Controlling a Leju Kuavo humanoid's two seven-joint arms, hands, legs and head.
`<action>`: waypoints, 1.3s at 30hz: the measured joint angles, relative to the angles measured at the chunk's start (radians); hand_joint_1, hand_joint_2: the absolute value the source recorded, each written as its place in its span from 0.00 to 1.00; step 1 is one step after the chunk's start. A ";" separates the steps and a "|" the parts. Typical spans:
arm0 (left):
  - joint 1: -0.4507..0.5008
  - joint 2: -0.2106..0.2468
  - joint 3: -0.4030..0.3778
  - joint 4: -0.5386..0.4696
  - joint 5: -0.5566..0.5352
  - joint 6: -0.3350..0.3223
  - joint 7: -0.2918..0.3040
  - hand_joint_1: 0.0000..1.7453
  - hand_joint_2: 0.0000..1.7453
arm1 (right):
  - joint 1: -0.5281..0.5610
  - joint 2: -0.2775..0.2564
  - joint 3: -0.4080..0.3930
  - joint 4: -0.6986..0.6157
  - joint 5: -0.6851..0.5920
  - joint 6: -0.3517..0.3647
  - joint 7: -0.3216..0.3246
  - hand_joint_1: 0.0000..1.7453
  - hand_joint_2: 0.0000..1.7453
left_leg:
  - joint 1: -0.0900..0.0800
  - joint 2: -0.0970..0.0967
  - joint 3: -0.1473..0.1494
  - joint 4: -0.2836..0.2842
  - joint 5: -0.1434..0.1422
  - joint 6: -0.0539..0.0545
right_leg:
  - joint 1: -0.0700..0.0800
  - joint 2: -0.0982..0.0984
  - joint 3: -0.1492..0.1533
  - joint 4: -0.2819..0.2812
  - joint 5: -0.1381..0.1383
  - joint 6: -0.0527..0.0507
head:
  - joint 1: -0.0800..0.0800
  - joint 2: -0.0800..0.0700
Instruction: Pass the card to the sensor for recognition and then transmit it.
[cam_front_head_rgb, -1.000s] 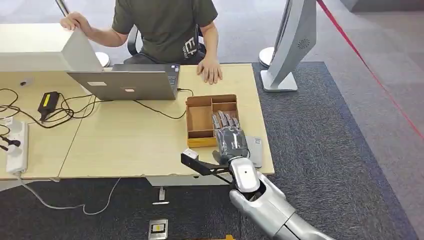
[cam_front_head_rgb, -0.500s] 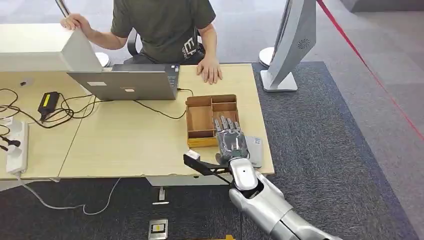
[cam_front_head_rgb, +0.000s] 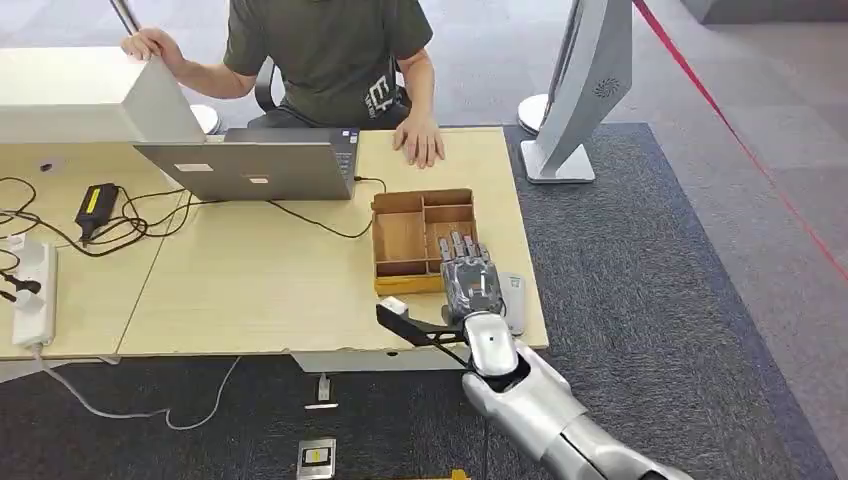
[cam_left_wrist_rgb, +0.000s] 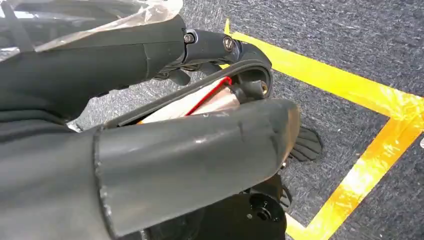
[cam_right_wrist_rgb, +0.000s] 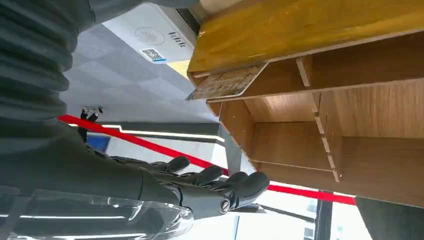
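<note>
Carpet (cam_front_head_rgb: 640, 300), dark grey, surrounds the pale wood table (cam_front_head_rgb: 250, 290); right hand (cam_front_head_rgb: 470, 285) hovers with fingers (cam_front_head_rgb: 462, 250) spread, empty, over the wooden tray (cam_front_head_rgb: 400, 240), sensor (cam_front_head_rgb: 512, 300) just beside them.

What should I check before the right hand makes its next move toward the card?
1. Right hand holds nothing, fingers stretched out: ok.
2. Patterned flat card is present, lying tilted in a compartment of the partitioned wooden tray: ok.
3. Fingers are lined up with the card: cannot tell; in the head view the hand hides that corner of the tray.
4. Flat white-grey card sensor lies on the light wooden table beside the tray, with nothing on it: ok.
5. The seated person's hand rests at the table's far edge, apart from the tray: ok.
</note>
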 joint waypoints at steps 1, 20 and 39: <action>0.000 0.000 0.000 0.000 0.000 0.000 0.000 0.00 0.00 | 0.000 0.000 -0.001 0.003 0.000 0.000 0.000 0.00 1.00 | 0.000 0.000 0.000 0.000 0.000 0.000 | 0.000 0.000 0.000 0.000 0.000 0.000 | 0.000 0.000; 0.000 0.003 0.000 0.000 -0.004 -0.008 0.001 0.00 0.00 | -0.004 -0.003 -0.008 0.033 0.008 0.031 -0.002 0.00 1.00 | 0.000 0.000 0.000 0.000 0.000 0.000 | 0.000 0.000 0.000 0.000 0.000 0.000 | 0.000 0.000; 0.000 0.004 0.000 0.000 -0.001 -0.006 0.009 0.00 0.00 | -0.003 -0.002 -0.008 0.032 0.013 0.050 -0.002 0.21 1.00 | 0.000 0.000 0.000 0.000 0.000 0.000 | 0.000 0.000 0.000 0.000 0.000 0.000 | 0.000 0.000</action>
